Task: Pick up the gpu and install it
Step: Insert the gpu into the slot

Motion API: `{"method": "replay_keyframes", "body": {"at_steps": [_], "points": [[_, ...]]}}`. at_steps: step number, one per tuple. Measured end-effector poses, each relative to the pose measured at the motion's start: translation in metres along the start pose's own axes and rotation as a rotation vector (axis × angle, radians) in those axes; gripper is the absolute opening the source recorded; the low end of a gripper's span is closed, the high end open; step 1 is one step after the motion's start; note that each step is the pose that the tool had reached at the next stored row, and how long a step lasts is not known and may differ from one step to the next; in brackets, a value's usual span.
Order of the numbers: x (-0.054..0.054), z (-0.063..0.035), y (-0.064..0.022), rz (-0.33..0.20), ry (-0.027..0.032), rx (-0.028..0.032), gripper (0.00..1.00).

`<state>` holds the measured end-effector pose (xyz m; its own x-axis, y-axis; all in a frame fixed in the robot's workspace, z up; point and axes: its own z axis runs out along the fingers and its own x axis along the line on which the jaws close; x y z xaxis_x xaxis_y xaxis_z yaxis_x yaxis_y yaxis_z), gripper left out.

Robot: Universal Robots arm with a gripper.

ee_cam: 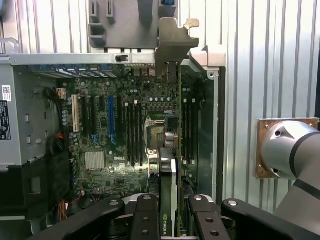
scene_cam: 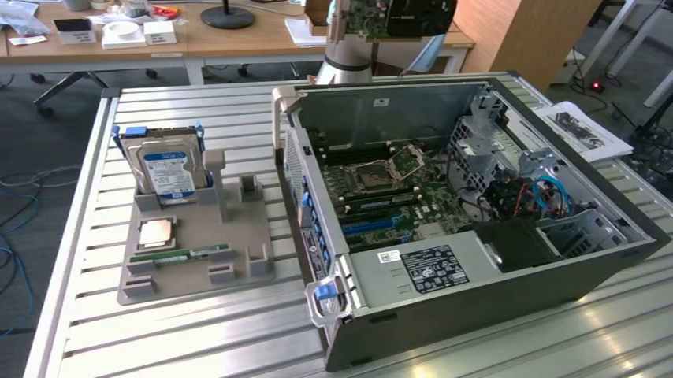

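The gpu (ee_cam: pixel 173 180) hangs edge-on between my fingers, and its silver end bracket (ee_cam: pixel 172 45) reaches past the case wall. My gripper (ee_cam: pixel 170 205) is shut on the card, one dark finger (ee_cam: pixel 146 212) on each face. In the exterior view the gpu (scene_cam: pixel 363 20) and gripper (scene_cam: pixel 421 14) hover high above the back of the open computer case (scene_cam: pixel 589 260). Below the card lies the green motherboard (ee_cam: pixel 100 130) with a blue slot (ee_cam: pixel 111 120) and several black slots. The card touches nothing in the case.
A grey holder tray (scene_cam: pixel 195 272) sits on the slatted table (scene_cam: pixel 158 339) at the exterior view's left, carrying a hard drive (scene_cam: pixel 169 169), a CPU (scene_cam: pixel 156 232) and a memory stick (scene_cam: pixel 189 254). Cables (scene_cam: pixel 526 197) and drive cages crowd the case's right end in that view. The arm's base (ee_cam: pixel 287 147) stands beside the case.
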<state>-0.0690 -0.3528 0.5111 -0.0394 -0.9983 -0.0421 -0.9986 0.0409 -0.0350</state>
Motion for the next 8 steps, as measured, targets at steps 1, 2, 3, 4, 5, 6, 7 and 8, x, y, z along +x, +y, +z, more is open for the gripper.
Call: {"method": "replay_keyframes", "body": {"at_steps": [1, 2, 3, 4, 5, 6, 7, 8], "points": [[0.0, 0.0019, 0.0004, 0.0, 0.0, 0.0007, 0.27], [0.0, 0.0037, 0.0007, 0.0, 0.0, 0.0013, 0.27], [0.0, 0.0054, 0.0009, 0.0, 0.0001, 0.0019, 0.27], [0.0, 0.0073, 0.0013, 0.0, 0.0, 0.0026, 0.27], [0.0, 0.0091, 0.0016, 0.0, -0.0001, 0.0033, 0.27], [0.001, 0.0109, 0.0018, 0.0, -0.0002, 0.0039, 0.27], [0.001, 0.0127, 0.0021, 0.0, -0.0001, 0.0045, 0.27], [0.001, 0.0145, 0.0024, 0.0, -0.0001, 0.0052, 0.27]]}}
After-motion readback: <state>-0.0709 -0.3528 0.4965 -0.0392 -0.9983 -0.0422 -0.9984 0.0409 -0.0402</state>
